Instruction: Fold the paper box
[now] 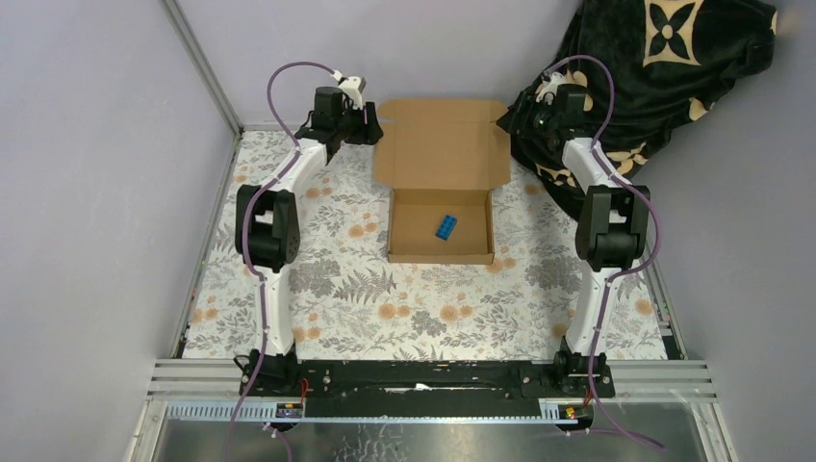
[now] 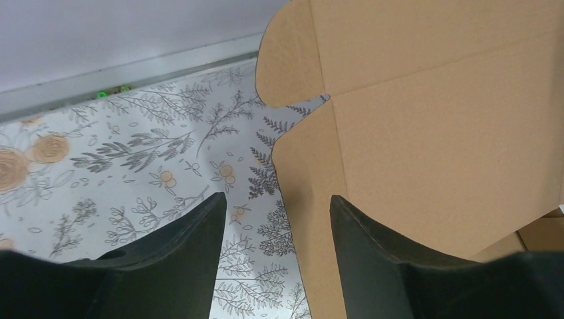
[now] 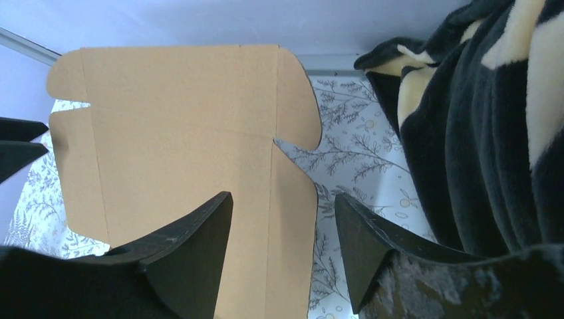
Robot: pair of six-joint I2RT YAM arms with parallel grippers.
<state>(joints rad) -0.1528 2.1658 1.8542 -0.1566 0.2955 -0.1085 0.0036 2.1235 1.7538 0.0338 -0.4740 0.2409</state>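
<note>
The paper box of brown cardboard lies mid-table. Its near half is formed into a shallow tray, and its lid stands open and raised behind. A small blue object sits in the tray. My left gripper is at the lid's left edge. In the left wrist view this gripper is open, with the left side flap's edge of the box between its fingers. My right gripper is at the lid's right edge. It is open, straddling the right side flap of the box.
A black blanket with cream flower shapes is heaped at the back right, close beside my right gripper and filling the right of its wrist view. A floral cloth covers the table. Grey walls and a metal rail close in the left and the back.
</note>
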